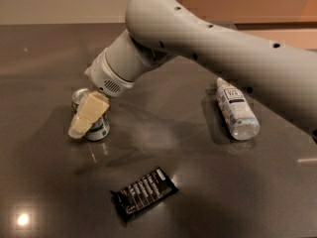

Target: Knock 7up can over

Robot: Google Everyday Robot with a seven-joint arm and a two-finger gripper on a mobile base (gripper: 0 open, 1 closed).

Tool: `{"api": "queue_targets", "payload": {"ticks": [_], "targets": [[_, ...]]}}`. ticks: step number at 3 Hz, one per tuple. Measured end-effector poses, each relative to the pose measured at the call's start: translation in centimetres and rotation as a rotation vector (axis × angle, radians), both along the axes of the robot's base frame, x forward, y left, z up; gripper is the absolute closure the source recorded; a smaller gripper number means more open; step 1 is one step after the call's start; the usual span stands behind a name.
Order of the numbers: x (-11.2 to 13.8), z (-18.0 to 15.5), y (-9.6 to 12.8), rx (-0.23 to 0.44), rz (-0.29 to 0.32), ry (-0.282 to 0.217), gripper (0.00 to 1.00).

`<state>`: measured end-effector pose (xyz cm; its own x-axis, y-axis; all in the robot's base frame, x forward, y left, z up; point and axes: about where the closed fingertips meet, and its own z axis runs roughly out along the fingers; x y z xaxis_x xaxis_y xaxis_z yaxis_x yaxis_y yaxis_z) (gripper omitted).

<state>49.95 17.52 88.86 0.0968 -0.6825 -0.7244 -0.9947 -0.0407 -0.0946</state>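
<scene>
The 7up can (97,128) stands on the dark table (198,182) at the left, with white and green print and a silver top (79,95). It looks roughly upright, perhaps slightly tilted. My gripper (84,118) hangs from the large white arm and its cream fingers (90,112) lie against the front and left side of the can, covering much of it.
A clear plastic bottle with a white label (236,108) lies on its side at the right. A black snack packet (143,192) lies flat near the front centre. A bright light reflection (22,219) shows at the front left.
</scene>
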Motion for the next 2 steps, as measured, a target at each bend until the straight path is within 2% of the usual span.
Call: {"api": "queue_targets", "payload": {"ticks": [1,2], "targets": [[-0.55,-0.4,0.14,0.005,0.013,0.013,0.17],[-1.0,-0.11,-0.56,0.026,0.018,0.023,0.41]]}}
